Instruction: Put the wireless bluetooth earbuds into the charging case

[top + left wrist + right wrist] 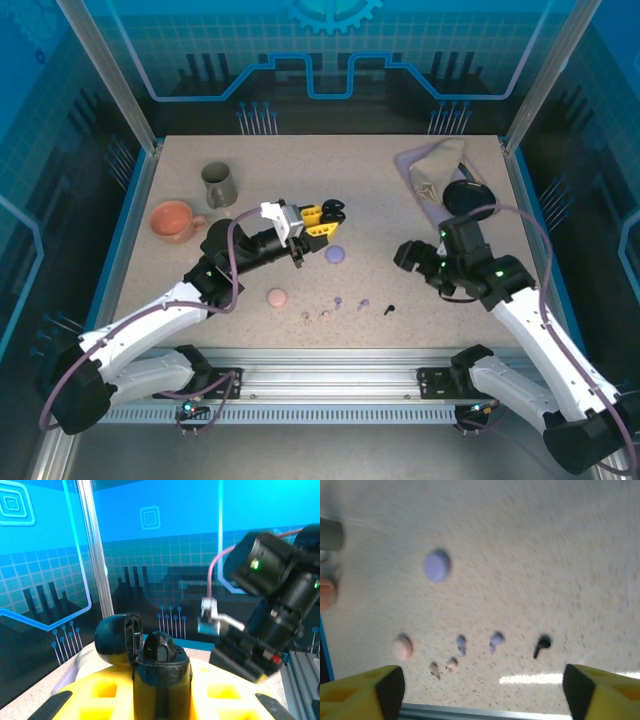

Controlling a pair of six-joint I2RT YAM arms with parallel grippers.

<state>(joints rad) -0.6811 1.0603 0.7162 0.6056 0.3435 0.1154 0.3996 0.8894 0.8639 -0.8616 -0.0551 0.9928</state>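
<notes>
My left gripper (320, 220) is shut on the black charging case (161, 680) and holds it above the table with its lid (114, 640) hinged open. A black earbud (162, 651) stands in the case's well. On the table lie one black earbud (541, 645), two lavender earbuds (496, 641) (461, 644) and two pinkish-beige earbuds (451, 664) (435, 669). My right gripper (485, 692) hangs open above and behind them with nothing between its fingers. From above, it (408, 255) sits right of the buds' row (338, 300).
A lavender round case (336, 255) and a pinkish round case (277, 296) lie shut near the buds. A grey mug (218, 185) and a pink cup (173, 220) stand at the back left. A beige pouch (435, 165) and a black disc (468, 195) lie at the back right.
</notes>
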